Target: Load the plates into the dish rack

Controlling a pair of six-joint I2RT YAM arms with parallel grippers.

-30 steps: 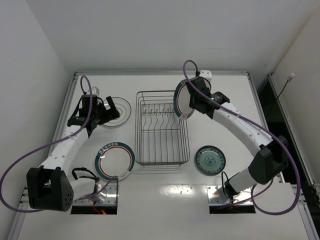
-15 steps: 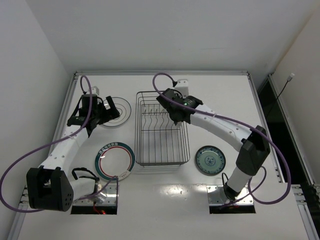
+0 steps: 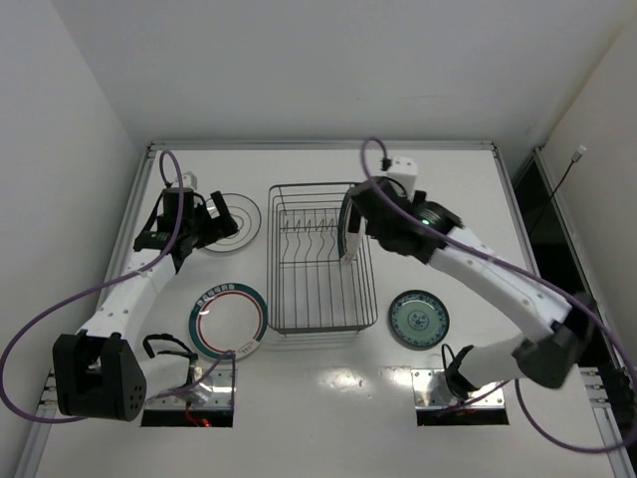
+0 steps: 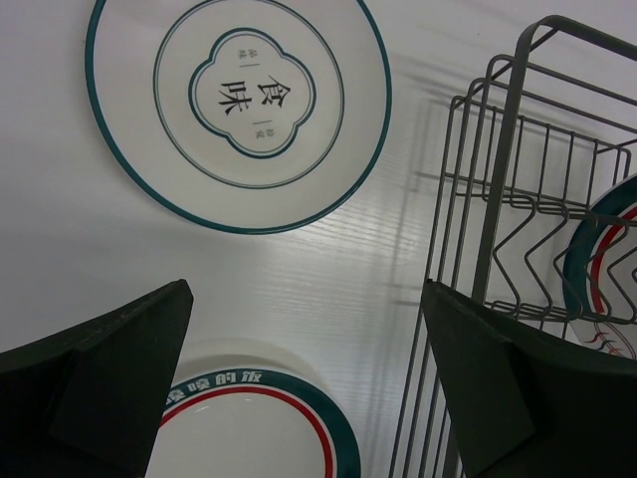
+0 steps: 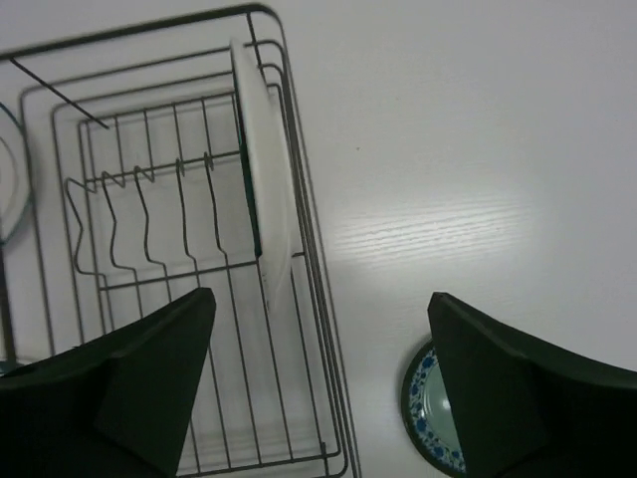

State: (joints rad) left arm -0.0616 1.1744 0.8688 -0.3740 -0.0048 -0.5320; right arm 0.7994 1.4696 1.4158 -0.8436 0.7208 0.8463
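Gone from my wide-open, empty right claw [image 5: 320,296], the round white green-rimmed plate [image 5: 269,199] stands in the grey wire dish rack [image 3: 318,294]. I should lift straight up, no bumping.

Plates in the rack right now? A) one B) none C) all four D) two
A: one green-rimmed plate stands on edge inside the dish rack; the black-ringed plate, the other green-rimmed plate and the teal plate lie flat on the table.

Robot lab cell: white table [image 3: 458,174], bare white walls [image 3: 299,70], bolted arms [image 3: 488,271], purple cables [image 3: 164,164].
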